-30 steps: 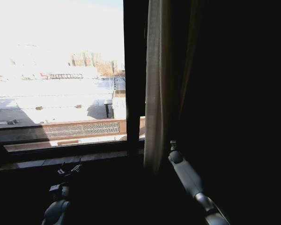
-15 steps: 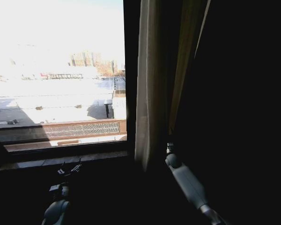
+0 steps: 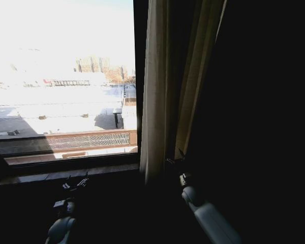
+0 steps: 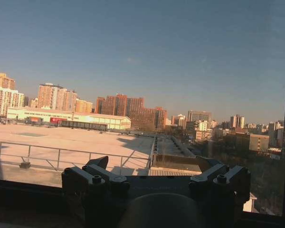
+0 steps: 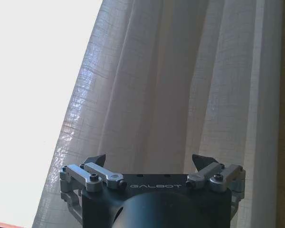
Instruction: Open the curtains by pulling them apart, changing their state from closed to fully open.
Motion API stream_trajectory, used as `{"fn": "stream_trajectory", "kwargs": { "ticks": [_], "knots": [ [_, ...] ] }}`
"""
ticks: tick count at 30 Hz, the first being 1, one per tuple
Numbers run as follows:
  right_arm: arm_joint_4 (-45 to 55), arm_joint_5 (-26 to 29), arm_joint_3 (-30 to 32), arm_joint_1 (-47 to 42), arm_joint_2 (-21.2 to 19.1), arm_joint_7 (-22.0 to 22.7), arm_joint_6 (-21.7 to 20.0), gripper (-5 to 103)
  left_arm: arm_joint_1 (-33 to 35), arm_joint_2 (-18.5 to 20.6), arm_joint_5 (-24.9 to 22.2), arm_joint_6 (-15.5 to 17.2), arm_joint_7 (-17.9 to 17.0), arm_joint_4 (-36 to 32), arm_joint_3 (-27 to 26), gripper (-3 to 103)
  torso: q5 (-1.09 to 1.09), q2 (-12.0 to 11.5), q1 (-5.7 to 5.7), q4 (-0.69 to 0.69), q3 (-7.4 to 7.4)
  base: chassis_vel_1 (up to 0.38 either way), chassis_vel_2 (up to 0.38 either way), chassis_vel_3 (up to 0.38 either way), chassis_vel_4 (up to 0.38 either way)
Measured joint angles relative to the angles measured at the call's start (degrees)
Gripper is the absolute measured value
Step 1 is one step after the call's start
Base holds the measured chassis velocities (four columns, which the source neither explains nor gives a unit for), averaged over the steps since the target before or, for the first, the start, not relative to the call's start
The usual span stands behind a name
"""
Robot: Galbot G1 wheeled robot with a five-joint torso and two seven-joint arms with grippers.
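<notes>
The curtains (image 3: 156, 101) hang as a bunched cream panel just right of the dark window frame bar (image 3: 140, 51), their lower edge near the sill. My right gripper (image 3: 175, 159) is held up at the panel's lower right side. In the right wrist view the right gripper (image 5: 150, 161) is open, nothing lies between its fingers, and the pleated sheer fabric (image 5: 180, 85) hangs just beyond them. My left gripper (image 3: 75, 183) sits low under the sill, away from the fabric. In the left wrist view the left gripper (image 4: 152, 164) is open and faces the glass.
The bare window pane (image 3: 61, 76) looks out on rooftops and city buildings. A sill (image 3: 66, 174) runs along its bottom. Everything right of the curtain (image 3: 264, 122) is in deep shadow, with nothing to make out there.
The curtain panel's hanging edge has swung leftward toward the frame bar. My right arm has moved at about the same height, and its fingers now show beside the fabric. The left arm has stayed put.
</notes>
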Motion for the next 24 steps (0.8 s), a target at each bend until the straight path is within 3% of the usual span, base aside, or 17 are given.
{"fn": "stream_trajectory", "kwargs": {
  "ticks": [5, 10, 24],
  "knots": [
    [1.44, -0.91, -0.04, -1.02, 0.01, 0.32, 0.01, 100, 0.00, 0.00, 0.00, 0.00, 0.00, 0.00, 0.00, 100, 0.00, 0.00, 0.00, 0.00, 0.00, 0.000, 0.000, 0.000, 0.000],
    [1.28, -0.89, 0.11, -2.50, 0.85, -2.14, 2.82, 100, 0.00, 0.00, 0.00, 0.00, 0.00, 0.00, 0.00, 100, 0.00, 0.00, 0.00, 0.00, 0.01, 0.000, 0.000, 0.000, 0.000],
    [-0.15, -5.38, 1.03, -4.82, 3.47, -1.79, 3.46, 100, 0.00, 0.00, 0.00, 0.00, 0.00, 0.00, 0.00, 100, 0.01, 0.00, 0.02, -0.01, 0.01, 0.002, -0.001, -0.004, 0.001]
  ]
}}
